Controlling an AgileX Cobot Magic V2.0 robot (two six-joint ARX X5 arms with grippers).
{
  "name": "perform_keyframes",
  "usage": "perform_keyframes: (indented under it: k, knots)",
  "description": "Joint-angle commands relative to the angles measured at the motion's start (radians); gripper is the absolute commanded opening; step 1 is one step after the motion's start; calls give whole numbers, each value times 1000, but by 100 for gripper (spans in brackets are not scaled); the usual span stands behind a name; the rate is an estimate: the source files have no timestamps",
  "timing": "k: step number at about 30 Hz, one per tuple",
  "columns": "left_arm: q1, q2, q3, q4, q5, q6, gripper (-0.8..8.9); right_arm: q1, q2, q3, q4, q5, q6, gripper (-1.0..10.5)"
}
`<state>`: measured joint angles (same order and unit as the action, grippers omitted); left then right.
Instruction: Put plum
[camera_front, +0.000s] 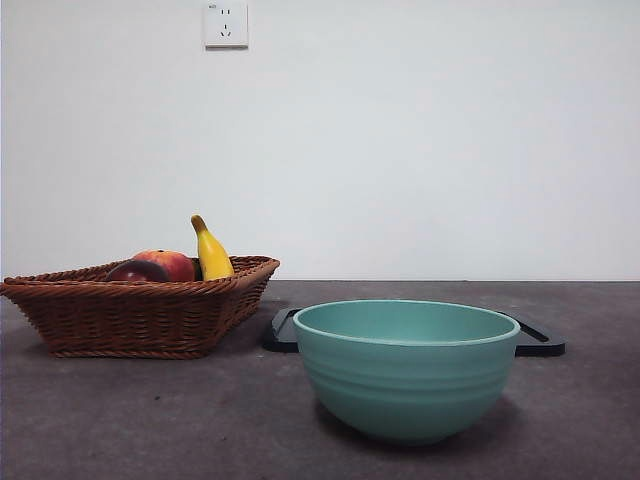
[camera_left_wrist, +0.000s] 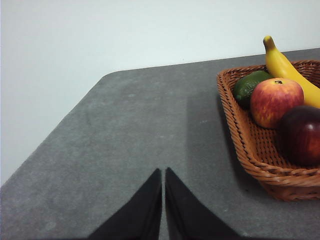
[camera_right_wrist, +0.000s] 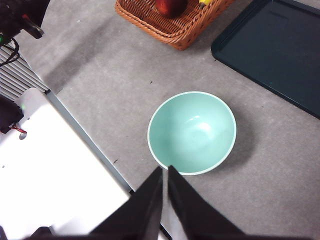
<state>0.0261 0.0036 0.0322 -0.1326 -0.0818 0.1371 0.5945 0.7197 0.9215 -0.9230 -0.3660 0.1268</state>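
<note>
The dark maroon plum (camera_left_wrist: 301, 135) lies in the wicker basket (camera_left_wrist: 245, 145), at its near side beside a red-orange fruit (camera_left_wrist: 275, 101). In the front view the plum (camera_front: 137, 272) peeks over the basket rim (camera_front: 140, 292) at the left. In the right wrist view its top (camera_right_wrist: 170, 6) shows in the basket. My left gripper (camera_left_wrist: 163, 176) is shut and empty, over bare table well to the side of the basket. My right gripper (camera_right_wrist: 165, 173) is shut and empty, high above the table, off to the side of the teal bowl (camera_right_wrist: 192, 131). Neither gripper shows in the front view.
The basket also holds a yellow banana (camera_front: 210, 250) and a green fruit (camera_left_wrist: 251, 86). The teal bowl (camera_front: 406, 365) stands at the front centre. A dark flat tray (camera_front: 535, 338) lies behind it. A white platform (camera_right_wrist: 50, 170) borders the table edge.
</note>
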Motion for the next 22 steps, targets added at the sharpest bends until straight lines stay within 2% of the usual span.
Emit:
perform_keyframes:
  k: [1, 8, 22]
  knots:
    - [2, -1, -21, -27, -5, -25, 8, 5, 3, 16, 10, 0, -11, 6]
    - [2, 0, -21, -54, -4, -68, 8, 5, 3, 16, 10, 0, -11, 6]
    - [2, 0, -21, -54, -4, -69, 8, 5, 3, 16, 10, 0, -11, 6]
